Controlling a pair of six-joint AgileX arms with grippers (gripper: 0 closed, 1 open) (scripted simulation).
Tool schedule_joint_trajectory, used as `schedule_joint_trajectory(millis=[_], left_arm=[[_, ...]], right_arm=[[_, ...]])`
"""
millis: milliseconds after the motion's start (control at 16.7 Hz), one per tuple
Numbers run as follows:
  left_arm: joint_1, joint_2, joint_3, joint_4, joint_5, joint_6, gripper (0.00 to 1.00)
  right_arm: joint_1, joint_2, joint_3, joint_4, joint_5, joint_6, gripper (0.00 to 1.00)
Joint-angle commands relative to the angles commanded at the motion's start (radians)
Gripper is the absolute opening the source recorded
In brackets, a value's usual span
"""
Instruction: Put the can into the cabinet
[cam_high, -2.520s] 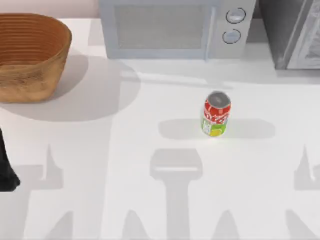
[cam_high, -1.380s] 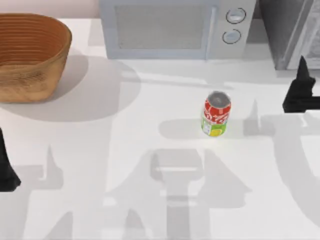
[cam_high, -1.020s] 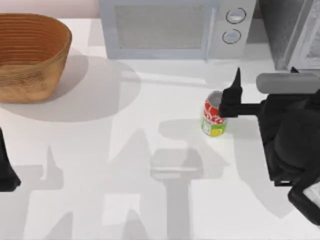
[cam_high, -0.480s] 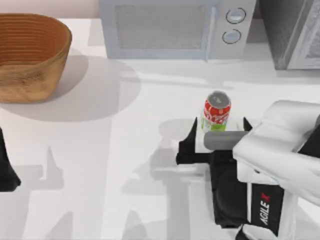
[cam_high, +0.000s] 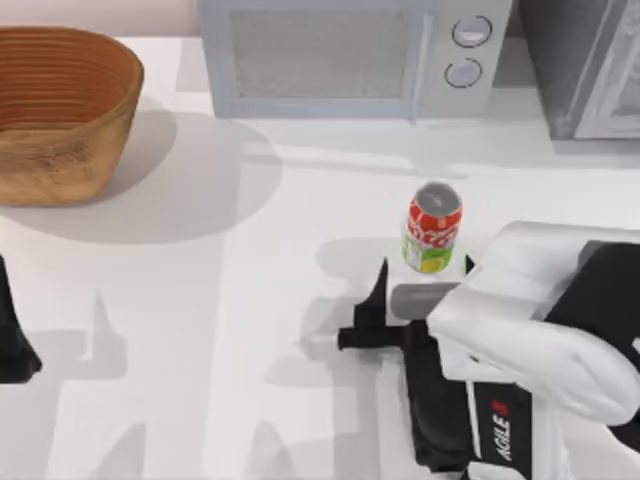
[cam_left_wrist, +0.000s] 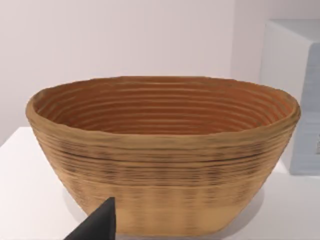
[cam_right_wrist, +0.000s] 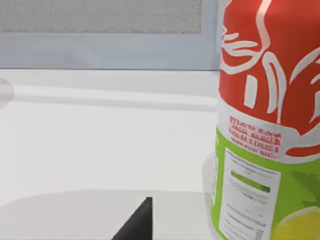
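Observation:
The can (cam_high: 432, 228) stands upright on the white table, right of centre, with a silver top, a red label and a green-yellow base. My right gripper (cam_high: 424, 272) sits just on the near side of it, open. Its two black fingers point toward the can without touching it. In the right wrist view the can (cam_right_wrist: 270, 125) looms close, beside one dark fingertip (cam_right_wrist: 138, 223). The cabinet (cam_high: 585, 70) is the dark grey unit at the far right corner. My left gripper (cam_high: 12, 340) rests parked at the table's left edge, one fingertip (cam_left_wrist: 100, 225) facing the basket.
A light grey microwave (cam_high: 345, 55) with two round knobs stands at the back, left of the cabinet. A woven brown basket (cam_high: 60, 110) occupies the far left corner. Open tabletop lies between the can and the cabinet.
My right arm swung in from the right, came round to the can's near side and has now drawn slightly back toward the front. The can has not moved.

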Motion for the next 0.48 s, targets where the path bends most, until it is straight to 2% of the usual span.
schedule_joint_trajectory(millis=[240, 480], left_arm=[[0.0, 0.0, 0.0, 0.0, 0.0, 0.0, 1.0], [0.0, 0.0, 0.0, 0.0, 0.0, 0.0, 1.0]], right_arm=[[-0.033, -0.021, 0.032, -0.004, -0.002, -0.032, 1.0], [-0.079, -0.036, 0.074, -0.048, -0.046, -0.048, 1.0]])
